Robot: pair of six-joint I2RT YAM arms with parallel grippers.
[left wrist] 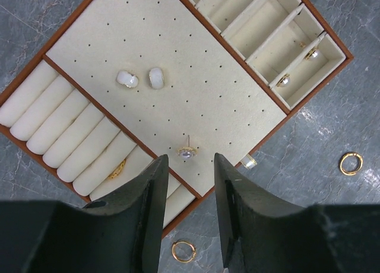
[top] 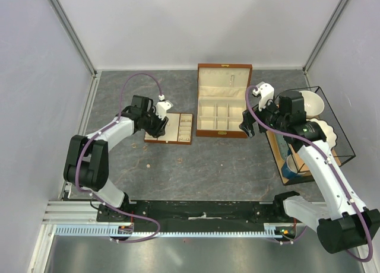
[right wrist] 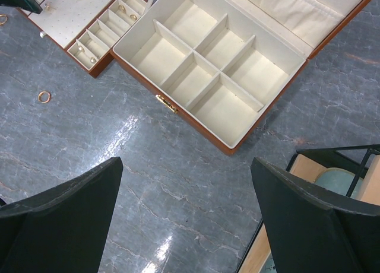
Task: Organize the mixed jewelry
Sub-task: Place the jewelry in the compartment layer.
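The cream slotted tray point(left wrist: 208, 77) lies under my left gripper point(left wrist: 191, 160), which is open and empty just above the tray's near edge. On the tray are two white earrings point(left wrist: 127, 79), a pale-stone stud point(left wrist: 187, 152), a gold ring point(left wrist: 118, 168) in the rolls and pearl studs point(left wrist: 313, 54). Gold hoops point(left wrist: 183, 251) point(left wrist: 350, 163) and a silvery piece point(left wrist: 248, 161) lie loose on the table. My right gripper point(right wrist: 187, 166) is wide open and empty above bare table, in front of the open wooden box point(right wrist: 205, 133). Another hoop point(right wrist: 44, 96) shows there.
In the top view the tray point(top: 178, 130) sits left of the box point(top: 224, 133), with tiny pieces point(top: 180, 161) on the table in front. A black wire basket point(top: 341, 145) holding bowls and a blue cup point(top: 292, 166) stands at the right. Walls enclose the table.
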